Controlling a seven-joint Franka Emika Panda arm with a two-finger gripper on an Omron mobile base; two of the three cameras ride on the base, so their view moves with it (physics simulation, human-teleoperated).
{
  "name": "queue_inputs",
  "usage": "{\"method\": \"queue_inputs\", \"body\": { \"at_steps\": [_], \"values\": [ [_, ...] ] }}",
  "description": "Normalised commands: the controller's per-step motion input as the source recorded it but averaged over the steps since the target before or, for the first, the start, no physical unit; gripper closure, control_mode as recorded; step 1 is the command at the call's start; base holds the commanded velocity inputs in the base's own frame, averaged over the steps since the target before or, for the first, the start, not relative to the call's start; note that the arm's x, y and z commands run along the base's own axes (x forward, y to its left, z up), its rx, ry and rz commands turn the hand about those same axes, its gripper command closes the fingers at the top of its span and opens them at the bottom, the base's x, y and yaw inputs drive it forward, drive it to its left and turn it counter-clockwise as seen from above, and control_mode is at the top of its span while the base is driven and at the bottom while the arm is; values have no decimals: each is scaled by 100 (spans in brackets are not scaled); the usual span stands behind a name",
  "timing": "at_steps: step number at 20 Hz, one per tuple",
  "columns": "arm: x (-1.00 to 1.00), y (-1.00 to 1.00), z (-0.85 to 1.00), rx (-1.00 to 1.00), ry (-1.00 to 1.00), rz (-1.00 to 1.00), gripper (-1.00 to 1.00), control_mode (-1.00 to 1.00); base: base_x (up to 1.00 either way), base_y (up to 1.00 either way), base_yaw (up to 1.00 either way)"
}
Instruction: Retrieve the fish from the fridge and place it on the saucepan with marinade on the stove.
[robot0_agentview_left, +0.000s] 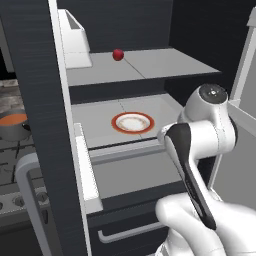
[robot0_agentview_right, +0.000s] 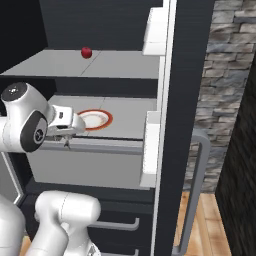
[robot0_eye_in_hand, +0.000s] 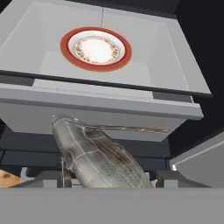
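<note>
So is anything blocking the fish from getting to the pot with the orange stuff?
Yes. The fish sits at the gripper, in front of the fridge shelves. The fridge's open left door stands between it and the saucepan on the stove, so the arm must go around the door.

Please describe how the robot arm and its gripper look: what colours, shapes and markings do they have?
The arm is made of glossy white, rounded segments with dark joint sections; one long black strip runs along a link in the left base view. A round grey cap closes the joint on top. In the right base view a dark round disc with a small white mark sits on the joint's side. The gripper is white, boxy and small. No cables show.
</note>
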Motion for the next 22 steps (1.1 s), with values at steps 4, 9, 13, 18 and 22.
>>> {"method": "queue_inputs", "body": {
  "at_steps": [4,9,13,18,22],
  "values": [
    [-25,0,-6,0,1,0,100,100,-75,0,1],
    [0,0,0,0,0,0,100,100,-100,-1,2],
    [0,0,0,0,0,0,100,100,-100,17,4],
    [0,0,0,0,0,0,100,100,-100,51,5],
    [0,0,0,0,0,0,100,100,-78,94,1]
  ]
}}
